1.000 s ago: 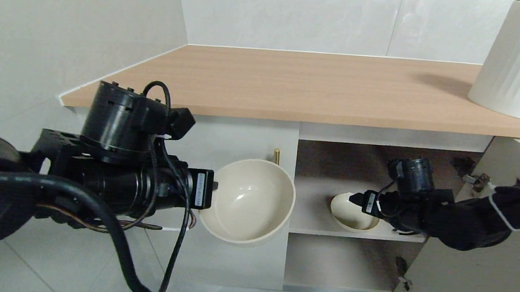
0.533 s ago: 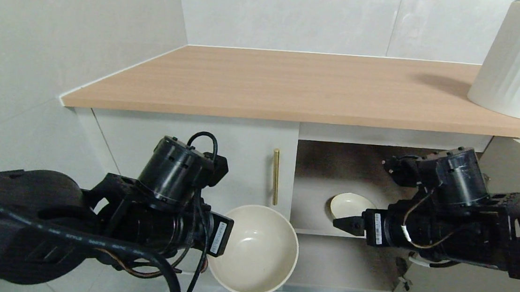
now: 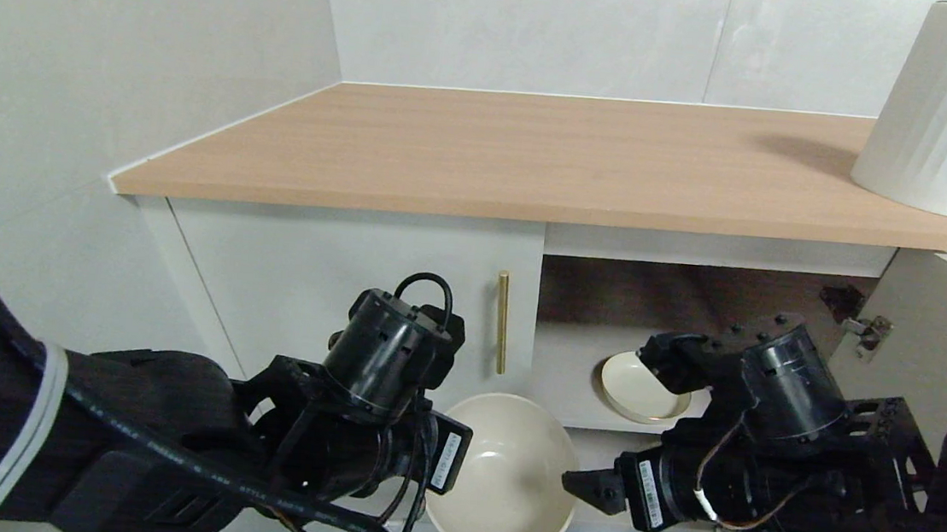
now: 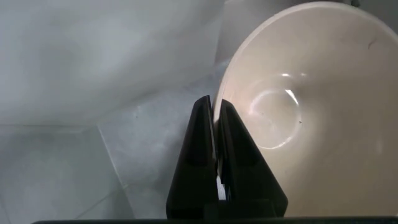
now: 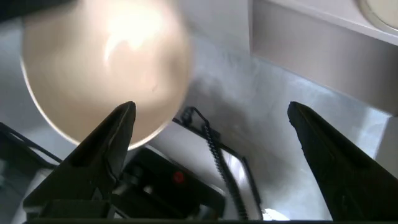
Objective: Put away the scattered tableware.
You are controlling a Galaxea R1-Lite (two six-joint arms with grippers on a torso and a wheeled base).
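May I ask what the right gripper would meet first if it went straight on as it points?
Probably the cream bowl held by the left gripper: the open right gripper points at its rim from close by, though depth is hard to judge.

Both arms are black. The left arm [image 3: 125, 433] wears a fabric sleeve ringed by a white band [image 3: 39, 434], and a thick black cable [image 3: 190, 468] lies along it. Each wrist carries a squat round motor housing [image 3: 384, 352] dotted with small screws, and a thin black lead loops over the left one. A white printed label [image 3: 446, 462] sits behind each gripper. The right arm [image 3: 848, 496] has a bracket [image 3: 889, 414] with a row of holes, plus thin brown and white wires [image 3: 719, 493]. The left gripper [image 4: 214, 102] has flat black blades. The right gripper [image 5: 211, 107] has black tapered wedges.
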